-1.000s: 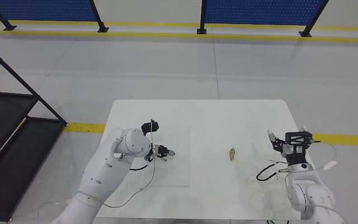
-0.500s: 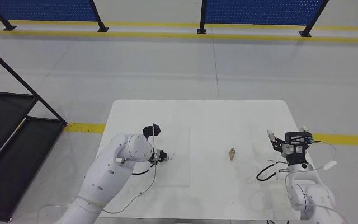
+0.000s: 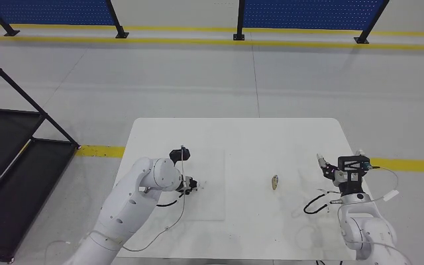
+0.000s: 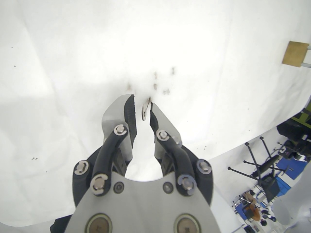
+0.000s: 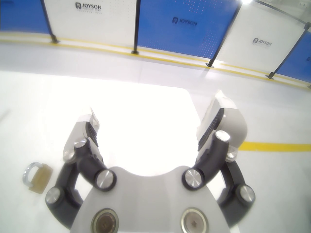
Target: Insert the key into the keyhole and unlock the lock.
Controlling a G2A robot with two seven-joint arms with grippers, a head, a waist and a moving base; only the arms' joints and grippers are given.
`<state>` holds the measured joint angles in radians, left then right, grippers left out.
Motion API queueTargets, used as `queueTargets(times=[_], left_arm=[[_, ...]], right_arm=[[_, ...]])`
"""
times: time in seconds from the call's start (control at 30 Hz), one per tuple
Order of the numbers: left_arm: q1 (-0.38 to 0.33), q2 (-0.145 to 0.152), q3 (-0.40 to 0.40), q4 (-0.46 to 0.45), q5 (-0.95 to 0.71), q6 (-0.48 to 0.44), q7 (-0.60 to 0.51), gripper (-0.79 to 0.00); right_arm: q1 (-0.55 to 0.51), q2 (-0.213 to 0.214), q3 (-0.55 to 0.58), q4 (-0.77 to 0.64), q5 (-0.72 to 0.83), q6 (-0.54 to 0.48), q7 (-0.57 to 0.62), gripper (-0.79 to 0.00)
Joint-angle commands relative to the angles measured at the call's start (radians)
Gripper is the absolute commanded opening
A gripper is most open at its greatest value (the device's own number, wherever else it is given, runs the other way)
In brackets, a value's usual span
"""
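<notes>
A small silver key (image 4: pixel 144 111) lies on the white table (image 3: pixel 265 142) between the fingertips of my left gripper (image 4: pixel 142 103). The jaws stand narrowly open around it, with a gap showing on one side of the key. In the top view that gripper (image 3: pixel 194 185) is low over the table's left half. The brass padlock (image 3: pixel 274 181) (image 4: pixel 294 54) lies near the table's middle, well off to the side of the left gripper. My right gripper (image 5: pixel 156 109) is wide open and holds nothing near the right edge (image 3: pixel 339 158), with the padlock (image 5: pixel 40 178) beside it on the table.
Small dark specks (image 4: pixel 165 83) mark the table just beyond the key. A black rack (image 3: pixel 26 165) stands on the floor left of the table. Blue fence panels (image 3: pixel 298 13) and yellow floor lines run behind. Loose cables (image 3: pixel 318 202) lie by the right arm.
The left gripper pulled back a little toward its arm and sank closer to the table during the first half second, then held still. The right arm and padlock have not moved.
</notes>
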<state>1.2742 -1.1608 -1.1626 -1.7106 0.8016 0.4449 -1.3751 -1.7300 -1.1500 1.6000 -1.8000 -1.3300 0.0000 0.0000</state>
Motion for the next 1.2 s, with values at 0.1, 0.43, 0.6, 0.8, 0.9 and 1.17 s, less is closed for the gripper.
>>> queueTargets(times=[0.1,0.43,0.6,0.8,0.9,1.17], left_arm=[[-0.006,0.000,0.005,0.008,-0.008,0.003,0.003,-0.690],[-0.006,0.008,-0.019,-0.041,-0.014,0.003,0.014,-0.785],[0.043,0.018,-0.093,-0.167,-0.067,-0.017,0.038,-0.785],[0.170,0.027,-0.297,-0.233,-0.390,-0.133,0.138,-0.785],[0.225,0.030,-0.409,-0.199,-0.597,-0.220,0.137,-0.785],[0.304,0.044,-0.638,-0.003,-1.092,-0.478,-0.024,-0.785]], right_arm=[[0.000,0.000,0.000,0.000,0.000,0.000,0.000,0.000],[0.000,0.000,0.000,0.000,0.000,0.000,0.000,0.000],[0.000,0.000,0.000,0.000,0.000,0.000,0.000,0.000],[0.000,0.000,0.000,0.000,0.000,0.000,0.000,0.000],[0.000,0.000,0.000,0.000,0.000,0.000,0.000,0.000],[0.000,0.000,0.000,0.000,0.000,0.000,0.000,0.000]])
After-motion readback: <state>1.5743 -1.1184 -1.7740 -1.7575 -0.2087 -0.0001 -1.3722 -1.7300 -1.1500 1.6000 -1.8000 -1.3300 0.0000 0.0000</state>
